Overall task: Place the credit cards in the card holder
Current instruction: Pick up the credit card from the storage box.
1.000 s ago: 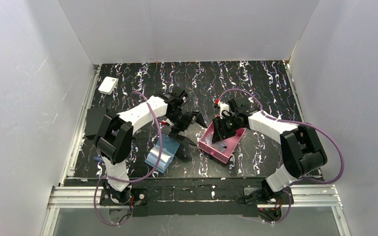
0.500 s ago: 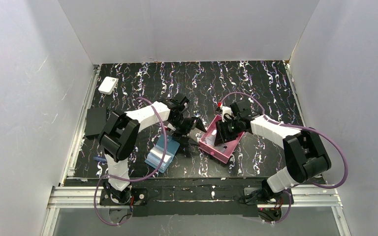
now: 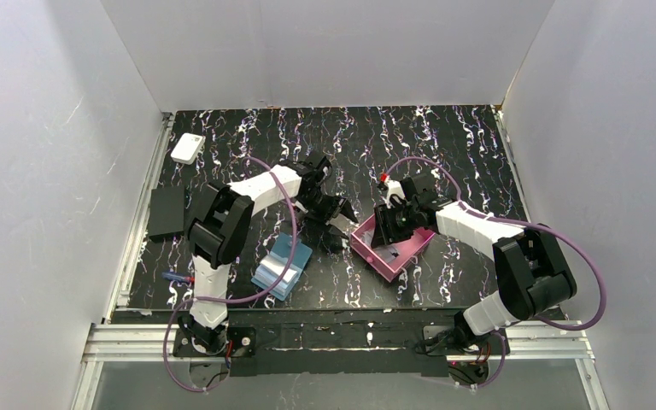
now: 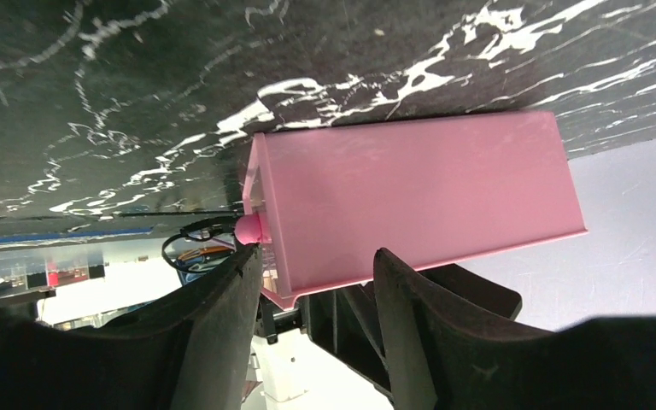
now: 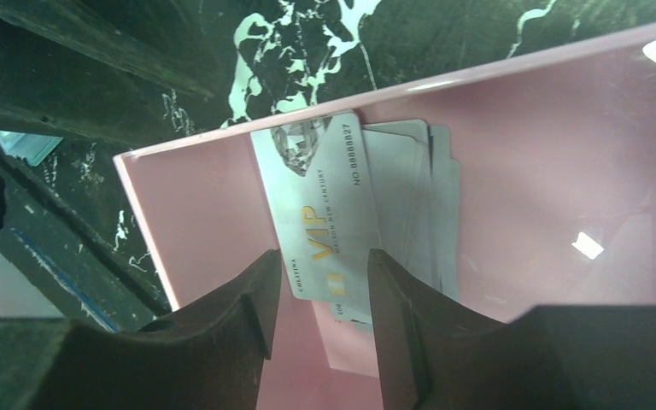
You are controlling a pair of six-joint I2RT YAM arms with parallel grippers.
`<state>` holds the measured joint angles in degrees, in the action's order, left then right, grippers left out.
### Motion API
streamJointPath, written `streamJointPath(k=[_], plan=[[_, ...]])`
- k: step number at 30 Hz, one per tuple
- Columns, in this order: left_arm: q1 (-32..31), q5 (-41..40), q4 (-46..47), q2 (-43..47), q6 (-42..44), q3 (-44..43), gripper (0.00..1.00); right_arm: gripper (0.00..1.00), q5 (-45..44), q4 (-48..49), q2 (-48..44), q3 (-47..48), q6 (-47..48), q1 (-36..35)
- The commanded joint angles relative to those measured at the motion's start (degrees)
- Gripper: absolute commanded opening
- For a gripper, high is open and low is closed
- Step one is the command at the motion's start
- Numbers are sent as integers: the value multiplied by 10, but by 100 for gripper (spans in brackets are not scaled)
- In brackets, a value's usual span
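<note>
right jaws astride top credit card (image 5: pixel 329 213) (lengthwise between them)

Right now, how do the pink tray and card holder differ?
The pink tray is a walled box; the card holder, a flat blue wallet. The tray holds the credit cards; the holder shows none. The left gripper and right gripper are at the tray, neither at the holder.

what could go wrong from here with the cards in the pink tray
The cards lie stacked in the pink tray; the right tool, straddling the top VIP card, may lift several at once or none. The left tool brackets only the tray's corner, so the tray could slip or twist.
</note>
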<state>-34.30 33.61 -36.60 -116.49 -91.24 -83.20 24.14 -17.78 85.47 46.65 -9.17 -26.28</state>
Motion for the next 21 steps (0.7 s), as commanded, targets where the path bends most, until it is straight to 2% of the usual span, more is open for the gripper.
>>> streamJointPath(k=[1, 5, 10, 21], plan=[[11, -7, -41, -1, 26, -15, 49, 53, -40, 18, -3, 12, 0, 0], [12, 1, -44, -10, 27, -22, 49, 56, -49, 18, 0, 14, 5, 0], [12, 11, -46, -17, 27, -33, 50, 53, -10, 23, 15, 9, 9, 0], [11, 14, -47, -20, 27, -37, 51, 53, -16, 18, 21, 3, 16, 0]])
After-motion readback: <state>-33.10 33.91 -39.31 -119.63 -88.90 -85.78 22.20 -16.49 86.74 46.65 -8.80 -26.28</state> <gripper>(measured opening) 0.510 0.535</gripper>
